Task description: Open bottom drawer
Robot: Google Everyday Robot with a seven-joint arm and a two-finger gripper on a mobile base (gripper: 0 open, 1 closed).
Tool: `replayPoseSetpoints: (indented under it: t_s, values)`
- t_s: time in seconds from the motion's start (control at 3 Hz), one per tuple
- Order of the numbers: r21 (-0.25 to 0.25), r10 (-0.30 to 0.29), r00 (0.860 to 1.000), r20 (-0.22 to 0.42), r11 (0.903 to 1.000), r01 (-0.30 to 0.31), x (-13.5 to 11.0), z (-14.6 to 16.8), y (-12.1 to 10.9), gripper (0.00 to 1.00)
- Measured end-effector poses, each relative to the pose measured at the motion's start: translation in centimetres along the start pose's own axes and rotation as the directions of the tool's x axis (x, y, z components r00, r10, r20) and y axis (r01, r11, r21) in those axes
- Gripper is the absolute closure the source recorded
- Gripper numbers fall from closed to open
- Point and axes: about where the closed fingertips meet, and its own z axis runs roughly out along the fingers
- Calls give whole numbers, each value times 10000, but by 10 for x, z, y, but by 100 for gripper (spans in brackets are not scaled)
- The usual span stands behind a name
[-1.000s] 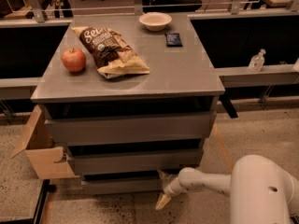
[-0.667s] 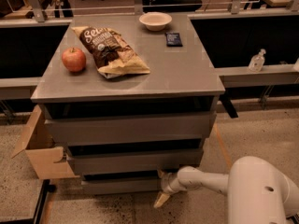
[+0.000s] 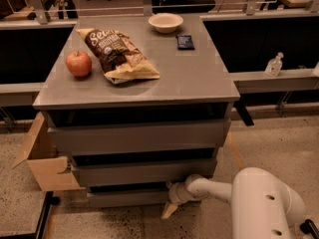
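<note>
The bottom drawer (image 3: pixel 127 198) is the slimmest of three grey handleless fronts, lowest on the grey cabinet, just above the floor. A dark gap shows above its top edge. The mid-sized drawer front (image 3: pixel 144 172) and the tallest front (image 3: pixel 139 136) sit above it. My gripper (image 3: pixel 172 203) reaches in from the white arm (image 3: pixel 259 198) at the lower right and sits at the right end of the bottom drawer's front. One pale fingertip (image 3: pixel 168 211) points down toward the floor.
On the cabinet top (image 3: pixel 194 78) lie an apple (image 3: pixel 79 63), a chip bag (image 3: pixel 119 54), a white bowl (image 3: pixel 165 22) and a small dark packet (image 3: pixel 185 42). An open cardboard box (image 3: pixel 42 158) stands left of the cabinet. A bottle (image 3: pixel 273 64) stands on the right ledge.
The gripper stays at the right end of the bottom drawer; it shifts slightly. The drawer fronts have not visibly moved.
</note>
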Motion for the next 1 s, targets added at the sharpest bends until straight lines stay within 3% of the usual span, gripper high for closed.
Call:
replayPoseSetpoints:
  t_s: [0.33, 1.0]
  values:
    - [-182, 104, 9999, -43, 9998, -104, 7, 10, 3, 15]
    - [-354, 202, 9998, -53, 9992, -203, 8, 11, 8, 63]
